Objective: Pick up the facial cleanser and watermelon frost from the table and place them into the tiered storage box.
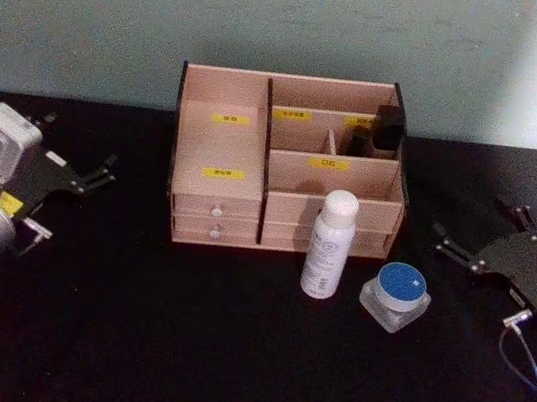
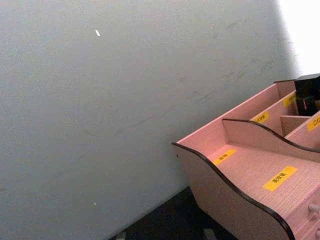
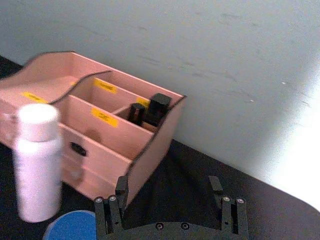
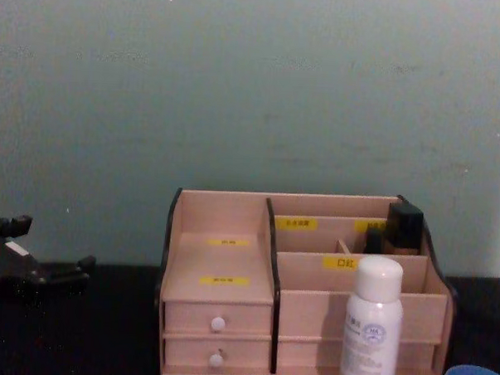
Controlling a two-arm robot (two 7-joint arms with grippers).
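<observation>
The facial cleanser, a tall white bottle, stands on the black table just in front of the tiered storage box; it shows too as the facial cleanser and the facial cleanser. The watermelon frost, a squat jar with a blue lid, sits right of the bottle; its lid appears as the watermelon frost. My right gripper hovers open to the right of both, with nothing between its fingers. Far to the left of the box, my left gripper is also open and holds nothing.
Dark small bottles occupy the back right compartment of the box. The box has white-knobbed drawers on its left side. A pale wall rises right behind the table. A cable loops beside my right arm.
</observation>
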